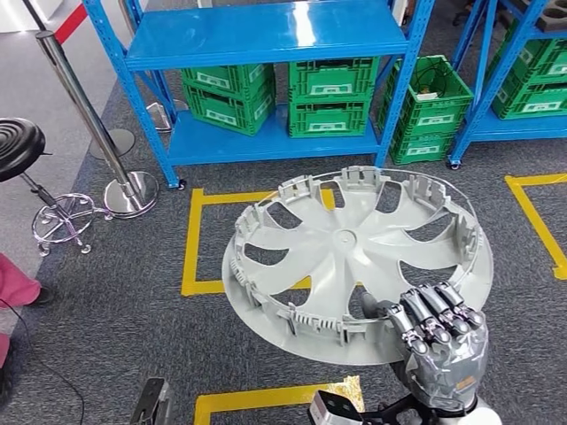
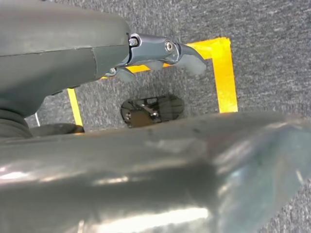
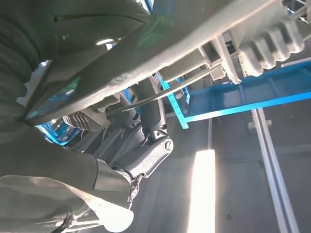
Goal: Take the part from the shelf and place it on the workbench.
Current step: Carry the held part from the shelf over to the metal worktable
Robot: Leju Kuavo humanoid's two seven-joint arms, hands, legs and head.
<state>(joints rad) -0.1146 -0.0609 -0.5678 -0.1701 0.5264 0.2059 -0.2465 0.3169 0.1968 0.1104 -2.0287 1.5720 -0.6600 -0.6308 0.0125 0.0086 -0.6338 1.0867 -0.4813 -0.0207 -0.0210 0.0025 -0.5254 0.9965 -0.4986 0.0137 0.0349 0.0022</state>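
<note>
The part is a large silver-grey wheel cover (image 1: 345, 239), held roughly level in front of me with its ribbed inner side up, above the carpet. My right hand (image 1: 441, 341) grips its near right rim, fingers curled over the edge. In the right wrist view the cover's rim and clips (image 3: 205, 29) pass above that hand's fingers (image 3: 146, 155). In the left wrist view my left hand (image 2: 73, 53) is away from the cover (image 2: 165, 174), with one finger (image 2: 183, 53) stretched out over the floor. That hand does not hold the cover.
A blue shelf (image 1: 267, 40) stands ahead with green crates (image 1: 330, 93) on its lower level; another green crate (image 1: 428, 106) sits beside it and a second blue shelf (image 1: 522, 124) is at right. A stool (image 1: 20, 146), a stanchion base (image 1: 127, 190) and a person's pink clothing (image 1: 13, 288) are left. Yellow tape (image 1: 194, 239) marks the carpet.
</note>
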